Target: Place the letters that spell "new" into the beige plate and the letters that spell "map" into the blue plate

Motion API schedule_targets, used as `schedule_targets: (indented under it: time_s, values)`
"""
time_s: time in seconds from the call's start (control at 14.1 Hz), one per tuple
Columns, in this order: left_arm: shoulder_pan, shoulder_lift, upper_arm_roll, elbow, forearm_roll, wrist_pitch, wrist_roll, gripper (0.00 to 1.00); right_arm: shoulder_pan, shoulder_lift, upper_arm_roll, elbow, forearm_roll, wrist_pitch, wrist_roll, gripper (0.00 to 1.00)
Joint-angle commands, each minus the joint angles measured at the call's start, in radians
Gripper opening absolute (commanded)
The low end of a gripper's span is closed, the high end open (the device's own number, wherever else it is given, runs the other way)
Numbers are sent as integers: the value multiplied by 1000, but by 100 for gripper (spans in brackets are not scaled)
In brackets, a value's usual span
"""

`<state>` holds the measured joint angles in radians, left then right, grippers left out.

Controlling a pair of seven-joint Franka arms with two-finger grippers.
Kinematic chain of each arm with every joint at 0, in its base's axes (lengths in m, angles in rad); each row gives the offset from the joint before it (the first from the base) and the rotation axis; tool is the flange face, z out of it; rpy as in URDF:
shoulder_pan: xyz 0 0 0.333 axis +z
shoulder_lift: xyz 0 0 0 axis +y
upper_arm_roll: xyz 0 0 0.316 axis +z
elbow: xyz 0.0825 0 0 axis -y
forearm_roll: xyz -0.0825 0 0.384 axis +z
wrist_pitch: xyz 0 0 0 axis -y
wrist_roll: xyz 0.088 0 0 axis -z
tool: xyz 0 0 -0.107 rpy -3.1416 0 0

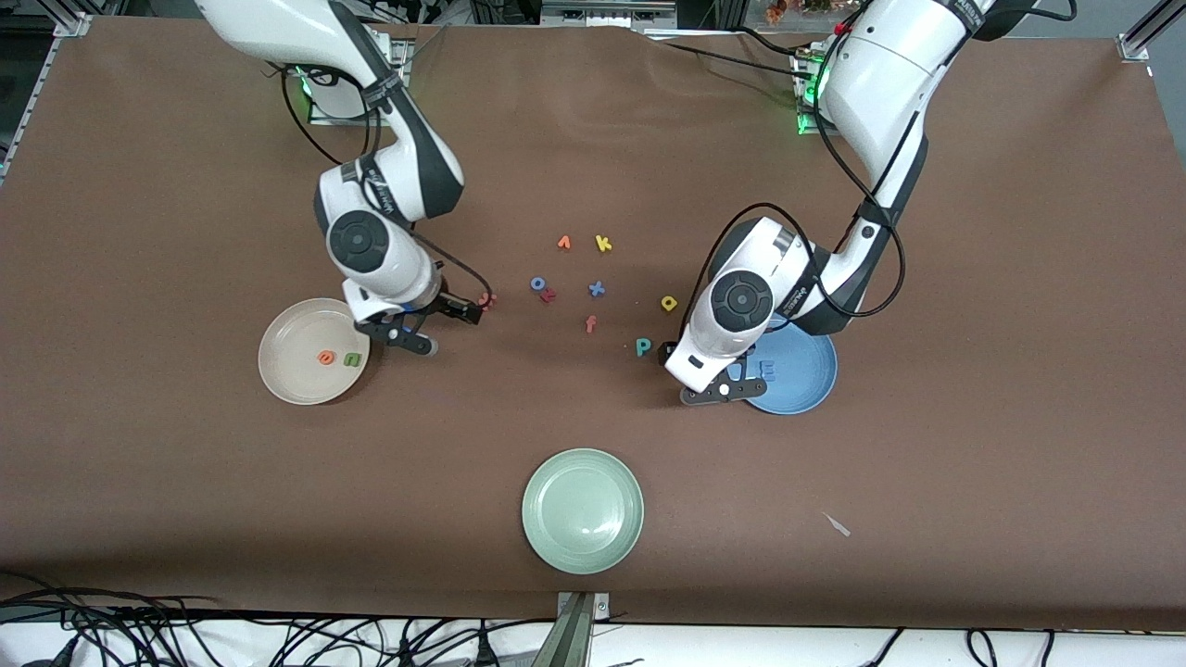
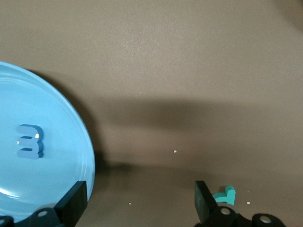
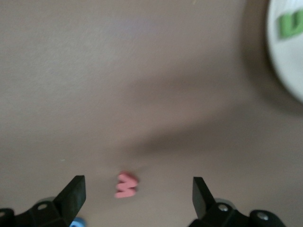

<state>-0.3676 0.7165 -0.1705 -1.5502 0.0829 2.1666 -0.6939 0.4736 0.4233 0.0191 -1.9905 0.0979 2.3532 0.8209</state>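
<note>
The beige plate (image 1: 313, 351) sat toward the right arm's end of the worktop and held two letters, the orange "e" (image 1: 326, 357) and the green "n" (image 1: 352, 358), side by side. The pink "w" (image 1: 488, 299) lay on the bare worktop, near that plate but toward the middle. The right pincer (image 1: 445, 324) was spread wide just beside the plate, with the "w" (image 3: 126, 185) lying lower down, past the finger farther from the plate. It looked ready to reach for the "w", the last letter of "new".

The blue plate (image 1: 806, 375) sat toward the left arm's end, well apart from the beige plate. It held one letter, the blue "m" (image 2: 30, 141). The left pincer (image 2: 139, 201) was spread wide at that plate's edge, holding nothing. The teal "p" (image 1: 643, 346) lay just beside one of its fingers, so I think it was next. The yellow "a" (image 1: 669, 303) waited near the blue plate too.

I counted three plates, the third being the pale green plate (image 1: 583, 510), which was nearer the front camera than the beige plate. In the middle lay other letters, among them a yellow "k" (image 1: 603, 244), a blue "x" (image 1: 597, 289), a blue "o" (image 1: 537, 283) and an orange "f" (image 1: 590, 323).
</note>
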Motion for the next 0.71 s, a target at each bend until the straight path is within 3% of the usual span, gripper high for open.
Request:
schedule_targets:
  time_s: [0.0,0.35,0.64]
  values:
    - [-4,17,6,29,-20,-4,1,100,-4,-23,50,-147,11,205,111,100]
    - [-4,17,6,29,-20,-2,1,100,20,18,70,-171,9,271,147,99]
    - [-4,17,6,29,-20,-4,1,100,23,64,68,-160,9,305,147,87]
